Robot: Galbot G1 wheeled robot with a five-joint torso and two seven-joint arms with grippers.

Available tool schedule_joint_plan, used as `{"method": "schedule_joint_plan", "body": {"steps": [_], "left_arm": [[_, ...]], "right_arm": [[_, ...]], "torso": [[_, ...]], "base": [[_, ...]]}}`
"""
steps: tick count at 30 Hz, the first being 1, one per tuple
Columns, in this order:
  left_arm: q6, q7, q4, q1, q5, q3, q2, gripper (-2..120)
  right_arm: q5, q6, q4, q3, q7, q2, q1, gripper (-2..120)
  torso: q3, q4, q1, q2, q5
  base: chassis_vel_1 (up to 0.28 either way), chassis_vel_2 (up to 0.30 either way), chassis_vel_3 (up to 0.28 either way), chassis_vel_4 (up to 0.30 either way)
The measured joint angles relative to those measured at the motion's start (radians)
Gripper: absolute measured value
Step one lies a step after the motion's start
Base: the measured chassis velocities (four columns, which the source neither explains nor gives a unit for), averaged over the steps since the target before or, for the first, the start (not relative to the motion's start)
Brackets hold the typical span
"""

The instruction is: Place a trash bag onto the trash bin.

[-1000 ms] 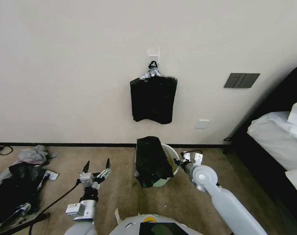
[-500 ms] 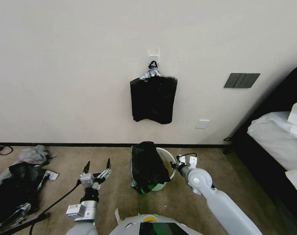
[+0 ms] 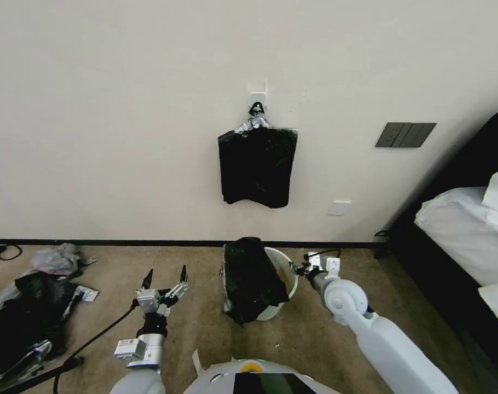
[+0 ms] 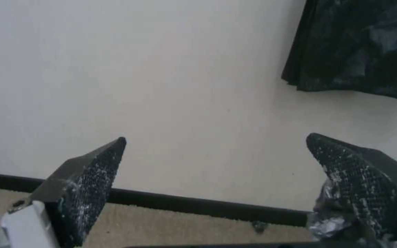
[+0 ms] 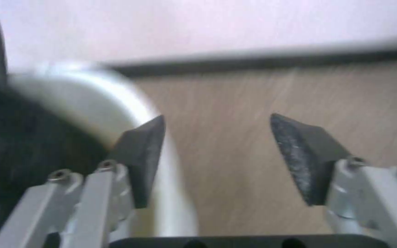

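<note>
**Bag on bin's left side, right pincer off the rim**

Carpeted bedroom floor against a plain cream wall (image 3: 123,137); bundle of black bags (image 3: 257,167) hangs on a wall hook, bed (image 3: 468,230) to the robot's right, scrap heap (image 3: 24,306) on the floor to its left.

Change: over the last second the trash bin (image 3: 286,268) and trash bag (image 3: 252,279) slid a bit toward the robot's left, then settled. Right arm has stayed at the bin's right side. Bag lies draped over the bin's left rim and down its outer wall; right half of the mouth is uncovered, inside wall visible. My read: bag is hooked on one side only, not yet spread round the rim.

Right pincer (image 5: 217,151): moderately open, holding nothing. One finger (image 5: 143,155) overlaps the bin rim (image 5: 115,96) in the wrist view; contact can't be confirmed.

Left pincer (image 3: 164,279): wide open, empty, pointing up at the wall, well left of the bin, idle.
</note>
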Motion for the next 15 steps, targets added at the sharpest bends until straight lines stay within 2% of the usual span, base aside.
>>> {"method": "schedule_joint_plan", "body": {"steps": [1, 2, 4, 8, 10, 11, 14, 15], "left_arm": [[0.002, 0.000, 0.003, -0.002, -0.001, 0.001, 0.001, 100], [0.002, 0.000, 0.003, -0.002, -0.001, 0.001, 0.001, 100], [0.007, -0.001, 0.014, -0.012, -0.003, 0.002, 0.005, 100], [0.014, -0.002, 0.022, -0.023, -0.005, 0.000, 0.011, 100], [0.023, -0.002, 0.029, -0.034, -0.009, -0.006, 0.018, 100], [0.023, -0.002, 0.029, -0.034, -0.009, -0.006, 0.018, 100], [0.040, -0.003, 0.041, -0.051, -0.020, -0.021, 0.028, 100], [0.040, -0.003, 0.041, -0.051, -0.020, -0.021, 0.028, 100]], "right_arm": [[-0.046, 0.010, 0.023, 0.006, -0.008, -0.010, -0.005, 68], [-0.046, 0.010, 0.023, 0.006, -0.008, -0.010, -0.005, 68], [-0.115, 0.023, 0.093, 0.017, -0.024, -0.033, -0.012, 82], [-0.161, 0.024, 0.203, 0.003, -0.047, -0.070, -0.007, 93], [-0.187, 0.011, 0.268, -0.065, -0.070, -0.100, 0.015, 99], [-0.187, 0.011, 0.268, -0.065, -0.070, -0.100, 0.015, 99], [-0.201, -0.013, 0.289, -0.208, -0.092, -0.126, 0.086, 100], [-0.201, -0.013, 0.289, -0.208, -0.092, -0.126, 0.086, 100]], "torso": [[0.000, -0.0001, 0.000, 0.000, 0.0000], [0.000, -0.0001, 0.000, 0.000, 0.0000], [0.000, -0.0001, 0.000, 0.000, 0.0000], [0.000, 0.0000, 0.000, 0.000, -0.0002], [0.000, 0.0000, 0.000, 0.000, -0.0002], [0.000, 0.0000, 0.000, 0.000, -0.0002], [0.000, -0.0001, 0.000, 0.000, -0.0001], [0.000, -0.0001, 0.000, 0.000, -0.0001]], "base": [[0.000, 0.000, 0.000, 0.000], [0.000, 0.000, 0.000, 0.000], [0.000, 0.000, 0.000, 0.000], [0.000, 0.000, 0.000, 0.000], [0.000, 0.000, 0.000, 0.000], [0.000, 0.000, 0.000, 0.000], [0.000, 0.000, 0.000, 0.000], [0.000, 0.000, 0.000, 0.000]]}}
